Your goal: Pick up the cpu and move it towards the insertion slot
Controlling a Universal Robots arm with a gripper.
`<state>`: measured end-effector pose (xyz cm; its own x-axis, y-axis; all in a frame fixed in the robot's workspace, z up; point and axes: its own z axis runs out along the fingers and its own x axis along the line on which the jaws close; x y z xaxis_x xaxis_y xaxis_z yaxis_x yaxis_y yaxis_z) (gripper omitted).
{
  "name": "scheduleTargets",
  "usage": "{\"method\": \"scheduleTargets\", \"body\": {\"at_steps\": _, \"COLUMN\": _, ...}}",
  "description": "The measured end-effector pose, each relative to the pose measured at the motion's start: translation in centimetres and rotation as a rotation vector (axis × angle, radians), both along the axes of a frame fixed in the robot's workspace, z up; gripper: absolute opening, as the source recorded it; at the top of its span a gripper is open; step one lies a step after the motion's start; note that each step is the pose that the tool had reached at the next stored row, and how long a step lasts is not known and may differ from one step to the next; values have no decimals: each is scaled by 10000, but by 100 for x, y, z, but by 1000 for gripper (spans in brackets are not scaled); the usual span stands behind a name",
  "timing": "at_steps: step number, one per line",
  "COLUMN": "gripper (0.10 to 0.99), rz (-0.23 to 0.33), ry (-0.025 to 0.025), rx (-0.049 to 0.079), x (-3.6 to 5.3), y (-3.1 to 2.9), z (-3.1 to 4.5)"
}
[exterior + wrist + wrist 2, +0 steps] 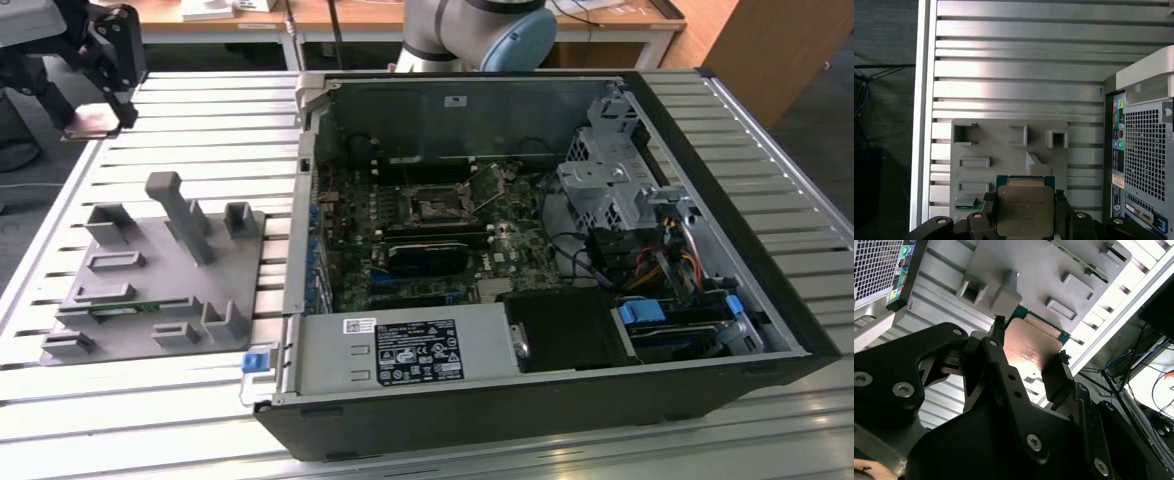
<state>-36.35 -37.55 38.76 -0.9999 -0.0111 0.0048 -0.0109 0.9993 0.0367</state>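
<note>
The cpu (90, 124) is a flat square chip with a shiny metal top. It hangs above the far corner of the slatted table, at the exterior view's left, clamped between the black fingers of my gripper (102, 116). Both wrist views show the cpu (1031, 347) (1025, 210) close up, with a finger (998, 330) (988, 202) pressed on each of two opposite edges. The insertion slot (438, 205) is a dark square socket in a silver frame on the green board inside the open computer case. It is well off to the exterior view's right of the gripper.
A gray plastic tray (147, 270) lies on the table between the gripper and the case, with raised posts and a green memory stick (127, 310) in it. The gray metal case wall (310, 150) rises between tray and board. Cables and a drive cage (607, 190) crowd the case's right side.
</note>
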Motion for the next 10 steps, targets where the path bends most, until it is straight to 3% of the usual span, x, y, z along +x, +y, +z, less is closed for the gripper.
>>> {"method": "scheduleTargets", "body": {"at_steps": 10, "gripper": 545, "rz": 0, "ry": 1, "rx": -1, "x": 122, "y": 29, "z": 1}}
